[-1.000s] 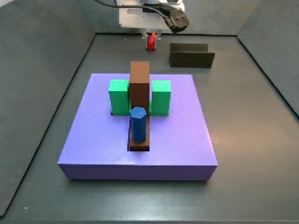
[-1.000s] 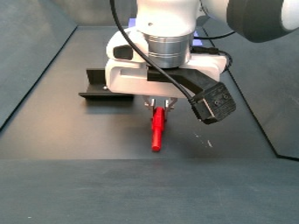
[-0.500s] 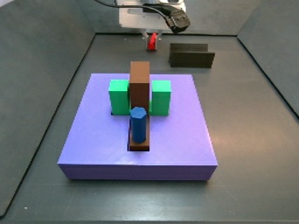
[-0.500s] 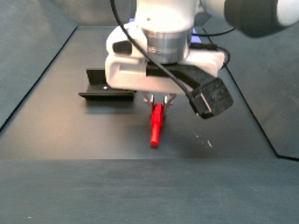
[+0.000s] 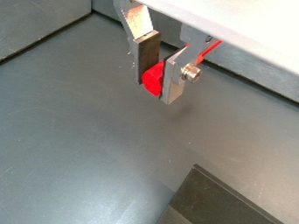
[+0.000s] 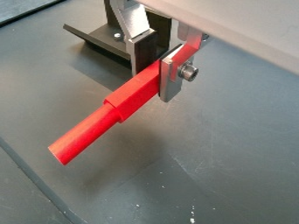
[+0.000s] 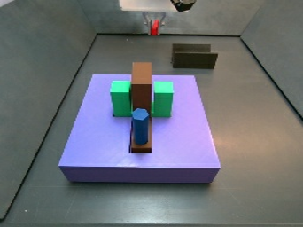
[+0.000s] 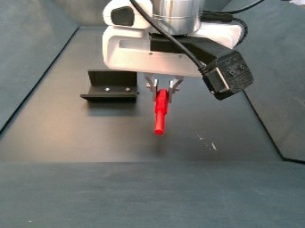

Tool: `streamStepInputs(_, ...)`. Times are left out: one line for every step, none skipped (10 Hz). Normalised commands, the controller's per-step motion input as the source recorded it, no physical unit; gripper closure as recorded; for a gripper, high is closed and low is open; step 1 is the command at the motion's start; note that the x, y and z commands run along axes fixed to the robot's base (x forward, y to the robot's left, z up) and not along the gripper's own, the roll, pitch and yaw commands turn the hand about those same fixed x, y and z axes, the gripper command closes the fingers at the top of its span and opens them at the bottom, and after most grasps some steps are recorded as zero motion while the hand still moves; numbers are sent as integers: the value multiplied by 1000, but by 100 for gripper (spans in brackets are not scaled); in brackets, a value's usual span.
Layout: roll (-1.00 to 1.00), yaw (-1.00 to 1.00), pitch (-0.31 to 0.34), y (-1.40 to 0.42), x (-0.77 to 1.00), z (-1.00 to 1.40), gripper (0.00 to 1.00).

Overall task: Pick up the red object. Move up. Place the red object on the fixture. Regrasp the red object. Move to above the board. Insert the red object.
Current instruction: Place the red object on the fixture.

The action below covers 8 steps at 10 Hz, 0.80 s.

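Note:
The red object (image 6: 103, 127) is a slim red peg clamped between the flat silver fingers of my gripper (image 6: 158, 72), which is shut on its thicker end. In a wrist view only its red end (image 5: 152, 80) shows between the plates. In both side views the peg (image 8: 160, 111) sticks out roughly level from the gripper (image 8: 163, 86), clear of the grey floor, and in one of them appears as a small red stub (image 7: 153, 27) at the far end. The dark fixture (image 8: 110, 90) stands on the floor beside the gripper (image 7: 153, 19). The purple board (image 7: 142, 142) lies nearer the camera.
On the board stand green blocks (image 7: 120, 97), a brown bar (image 7: 142, 84) and a blue peg (image 7: 140, 127). The fixture (image 7: 194, 57) sits beyond the board's far right corner. Dark walls enclose the grey floor (image 8: 143, 165).
The gripper has risen with the red object held in it, so the peg now hangs higher above the floor. Board and fixture have not moved.

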Motion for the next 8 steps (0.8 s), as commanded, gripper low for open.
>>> streamStepInputs(-609,-171,0,211,0,206,100)
streamStepInputs(-589,-169,-69,0,83,406,100)
streamStepInputs(-511,-129,-83,-254,240,514,100)
streamStepInputs(-554,-117,-111,-326,291,531,100)
streamStepInputs(-454,-134,0,-311,580,266,100)
streamStepInputs(-474,-206,86,-203,709,211,100)
streamStepInputs(-529,-271,126,-149,757,223,100)
streamStepInputs(-434,-229,169,-126,820,94,100)
